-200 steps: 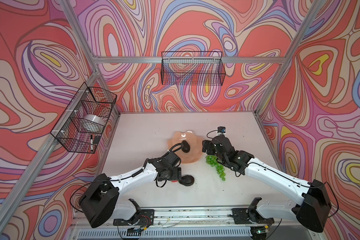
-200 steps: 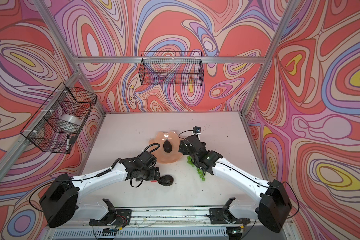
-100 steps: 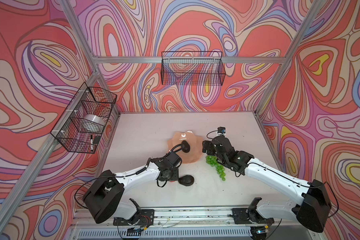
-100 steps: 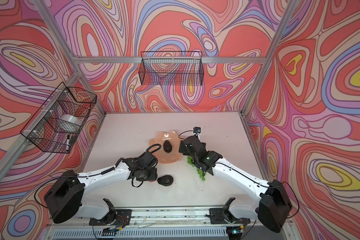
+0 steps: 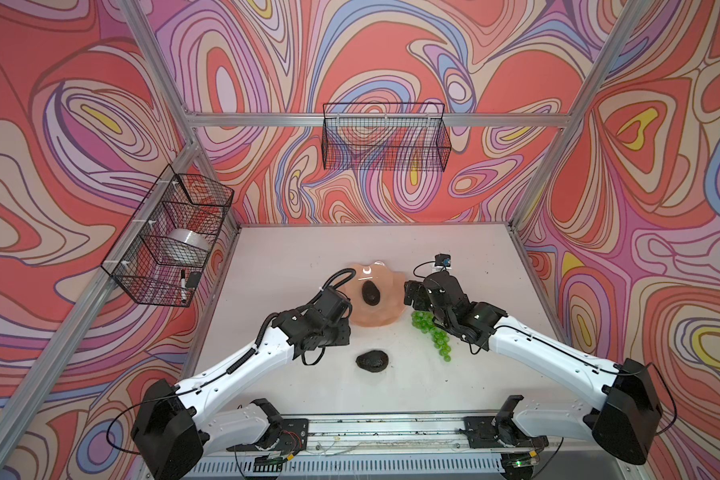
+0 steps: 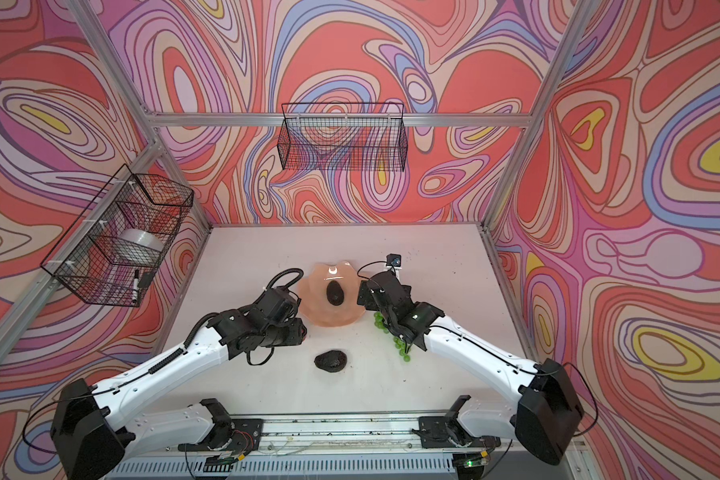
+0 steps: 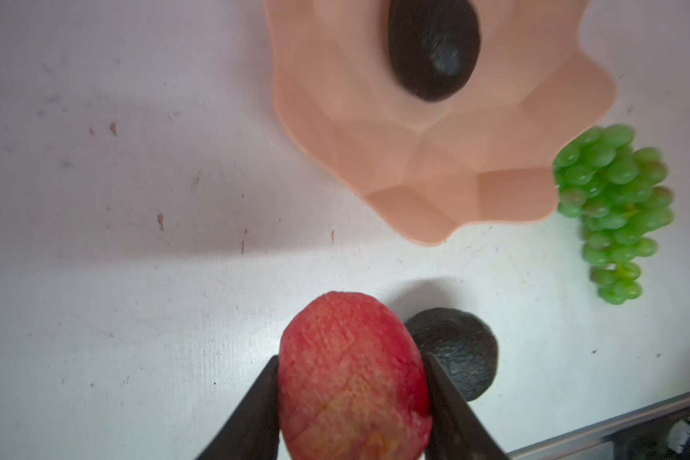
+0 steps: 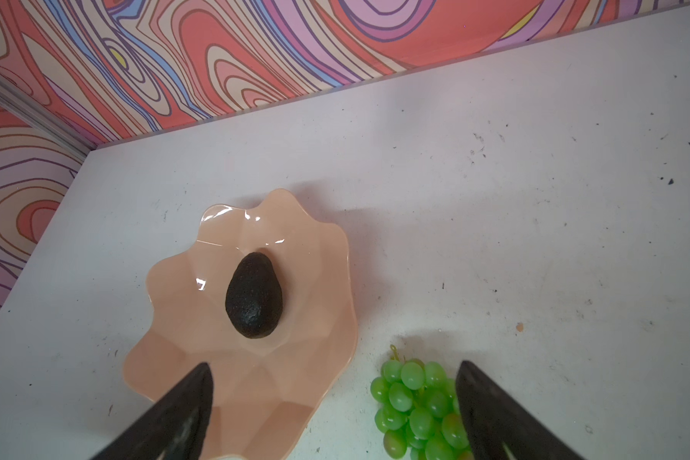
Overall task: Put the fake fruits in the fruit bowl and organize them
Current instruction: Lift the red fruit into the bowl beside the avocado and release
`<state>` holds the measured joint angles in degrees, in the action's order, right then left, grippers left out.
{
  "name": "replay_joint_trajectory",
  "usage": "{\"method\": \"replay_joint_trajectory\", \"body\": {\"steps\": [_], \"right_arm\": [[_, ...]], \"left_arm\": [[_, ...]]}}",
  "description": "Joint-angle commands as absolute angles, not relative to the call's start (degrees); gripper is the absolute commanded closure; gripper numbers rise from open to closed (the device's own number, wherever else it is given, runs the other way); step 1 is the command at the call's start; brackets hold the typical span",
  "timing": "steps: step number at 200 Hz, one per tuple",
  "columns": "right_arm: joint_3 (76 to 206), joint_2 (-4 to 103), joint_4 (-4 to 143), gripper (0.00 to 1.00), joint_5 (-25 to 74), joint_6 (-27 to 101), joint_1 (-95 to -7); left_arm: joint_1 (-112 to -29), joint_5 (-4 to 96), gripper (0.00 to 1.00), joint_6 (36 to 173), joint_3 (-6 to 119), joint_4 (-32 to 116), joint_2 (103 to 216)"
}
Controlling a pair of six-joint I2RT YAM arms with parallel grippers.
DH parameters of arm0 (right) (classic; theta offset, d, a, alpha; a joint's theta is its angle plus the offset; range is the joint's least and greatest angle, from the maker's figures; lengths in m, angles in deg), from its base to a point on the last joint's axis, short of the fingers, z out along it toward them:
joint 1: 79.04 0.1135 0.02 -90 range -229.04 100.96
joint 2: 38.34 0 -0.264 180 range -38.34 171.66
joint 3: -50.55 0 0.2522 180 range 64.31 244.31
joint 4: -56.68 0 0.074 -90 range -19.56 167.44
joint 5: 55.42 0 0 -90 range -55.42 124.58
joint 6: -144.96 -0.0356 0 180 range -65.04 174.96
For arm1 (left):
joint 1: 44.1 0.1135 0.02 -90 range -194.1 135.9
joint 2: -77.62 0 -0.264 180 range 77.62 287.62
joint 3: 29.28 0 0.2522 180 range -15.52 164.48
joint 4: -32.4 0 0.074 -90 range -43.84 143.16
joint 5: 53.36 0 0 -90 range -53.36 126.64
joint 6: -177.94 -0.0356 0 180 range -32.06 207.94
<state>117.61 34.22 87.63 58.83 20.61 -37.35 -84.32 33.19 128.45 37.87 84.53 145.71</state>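
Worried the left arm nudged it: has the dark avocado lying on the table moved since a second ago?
No. The dark pear-shaped avocado on the white table keeps its spot in front of the glossy peach-pink scalloped bowl.

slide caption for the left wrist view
Left gripper clamps the red apple; one avocado sits in the pink bowl, the other avocado and grapes lie on the table.
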Motion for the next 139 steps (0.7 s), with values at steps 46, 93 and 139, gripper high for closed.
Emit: {"method": "replay_joint_trajectory", "body": {"steps": [46, 93, 139], "right_arm": [[117.4, 33.3, 89.4, 0.02, 59.5, 20.1, -37.5], [115.2, 29.9, 90.3, 0.02, 60.6, 19.4, -37.5], [114.7, 29.9, 90.1, 0.02, 60.3, 19.4, -37.5]], "left_arm": [[-79.0, 35.5, 0.52, 116.7, 55.2, 84.9, 165.6], [-78.0, 37.6, 0.52, 115.9, 59.3, 83.2, 175.0], [-78.0, 36.8, 0.51, 117.0, 61.1, 82.1, 179.5]]}}
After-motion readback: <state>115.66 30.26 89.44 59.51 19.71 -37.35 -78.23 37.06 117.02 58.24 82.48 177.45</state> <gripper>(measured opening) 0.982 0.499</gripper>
